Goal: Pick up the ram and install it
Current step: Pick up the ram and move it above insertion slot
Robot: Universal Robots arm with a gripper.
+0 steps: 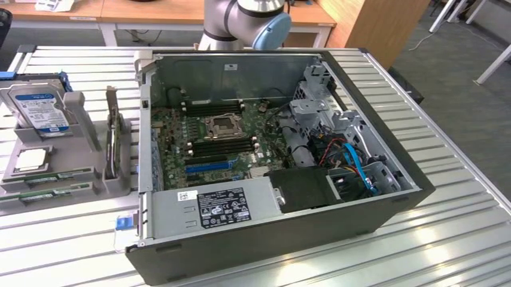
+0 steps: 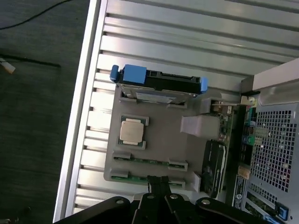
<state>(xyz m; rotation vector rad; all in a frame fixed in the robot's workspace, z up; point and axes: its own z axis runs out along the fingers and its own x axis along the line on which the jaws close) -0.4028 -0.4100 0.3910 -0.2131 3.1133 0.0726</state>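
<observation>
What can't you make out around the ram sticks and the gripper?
Wrist view: the shut gripper covers the middle of the ram stick at the edge of the tray; contact unclear.
Exterior view: left edge cuts off the tray's corner.
Exterior view: hard drive label too small.

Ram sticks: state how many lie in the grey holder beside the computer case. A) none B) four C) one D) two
D: two green ram sticks lie side by side in the grey holder, next to the square processor chip.
</observation>
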